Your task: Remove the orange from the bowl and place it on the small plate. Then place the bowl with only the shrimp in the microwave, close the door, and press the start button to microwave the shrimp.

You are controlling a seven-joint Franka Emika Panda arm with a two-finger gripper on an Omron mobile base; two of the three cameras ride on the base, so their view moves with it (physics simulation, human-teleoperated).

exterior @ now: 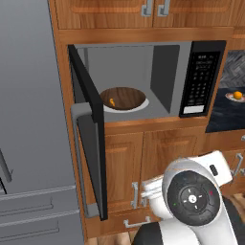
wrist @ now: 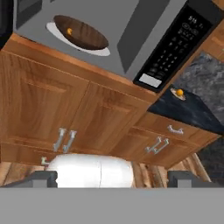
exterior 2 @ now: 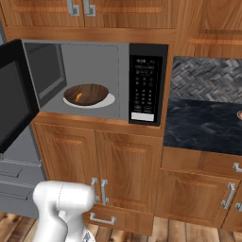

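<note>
The bowl (exterior: 123, 98) is sitting on the microwave (exterior: 158, 79) turntable, carrying just the shrimp (exterior: 112, 101), while the orange (exterior: 238, 95) is resting on the small plate (exterior: 236, 98) on the counter; the door (exterior: 88, 129) is hanging open, and the gripper (wrist: 112, 178), released wide, is hanging low, likely readying to swing it shut

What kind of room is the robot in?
It looks like a kitchen: a black-framed built-in microwave with its door open, brown wooden cabinets underneath, and a dark stone counter beside it.
</note>
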